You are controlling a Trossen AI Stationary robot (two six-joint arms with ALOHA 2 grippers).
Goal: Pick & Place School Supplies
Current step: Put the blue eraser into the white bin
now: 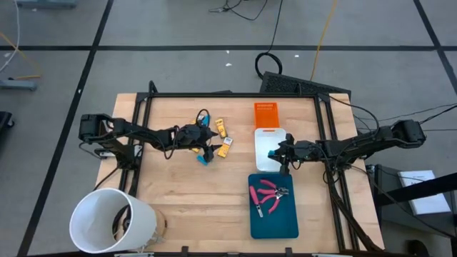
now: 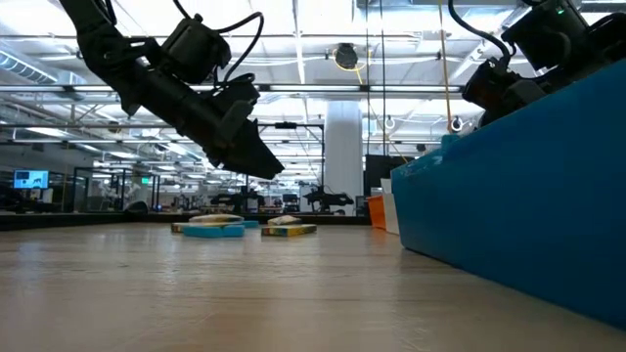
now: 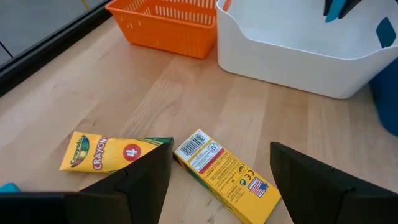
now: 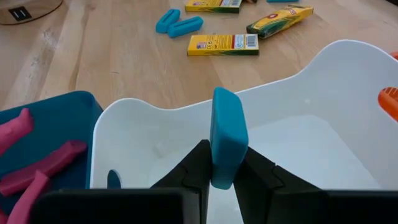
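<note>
Wooden table (image 1: 178, 200) from above: right gripper (image 1: 273, 154) hangs over the white tray (image 1: 270, 135), at three o'clock from the crayon boxes (image 1: 223, 139).
Right wrist view: it pinches a blue eraser (image 4: 227, 137); tilted, it could drop outside. Left wrist view: left gripper (image 3: 221, 171) gapes empty over crayons. Low view: big bright room behind.

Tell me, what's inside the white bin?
The white bin looks bare inside. The right gripper holds a blue eraser over it, hiding the floor underneath.
</note>
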